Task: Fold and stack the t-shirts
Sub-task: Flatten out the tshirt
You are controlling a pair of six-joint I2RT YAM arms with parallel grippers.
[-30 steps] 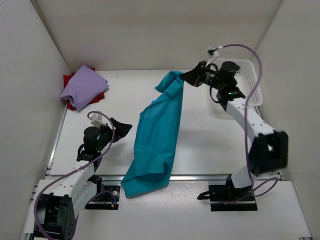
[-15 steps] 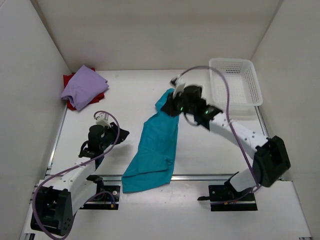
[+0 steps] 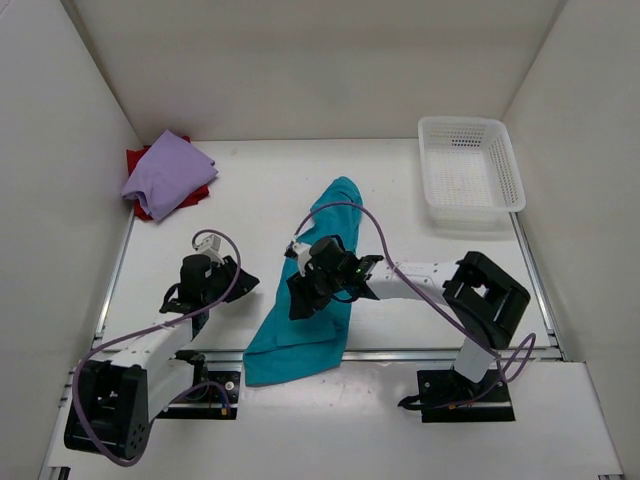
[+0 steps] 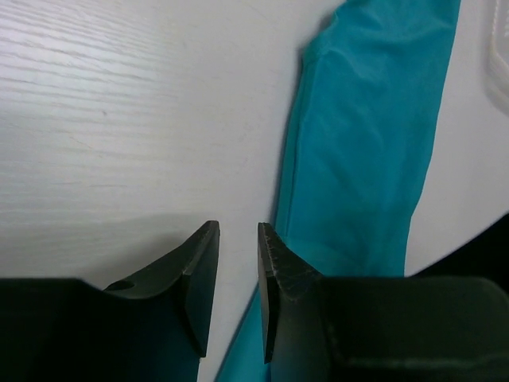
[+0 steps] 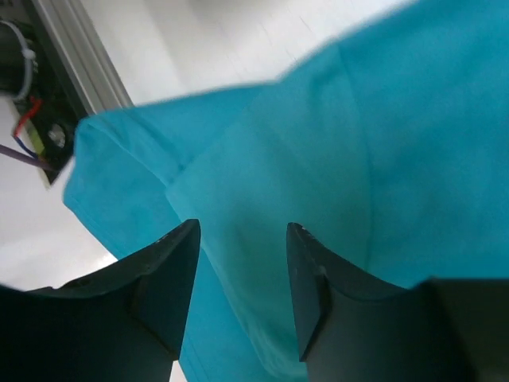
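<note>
The teal t-shirt [image 3: 338, 208] lies in a long strip down the middle of the table, its near end hanging over the front edge. My right gripper [image 3: 298, 303] hovers over the strip's lower half. Its jaws are open in the right wrist view [image 5: 242, 227], with only teal cloth [image 5: 358, 119] beneath them. My left gripper [image 3: 243, 283] sits low at the strip's left edge. Its jaws [image 4: 237, 231] stand a narrow gap apart, and the cloth's edge [image 4: 366, 143] runs under them. The lavender t-shirt [image 3: 165, 175] rests on the red t-shirt [image 3: 135, 160] at the back left.
A white mesh basket [image 3: 468, 122] stands at the back right. White walls close in the table on the left, back and right. A metal rail [image 3: 420, 352] runs along the front edge, between the tabletop and the arm bases.
My right gripper laid the teal shirt's far end down at the back of the table, then moved forward and left over the strip, opening. My left gripper's jaws narrowed and edged toward the cloth.
</note>
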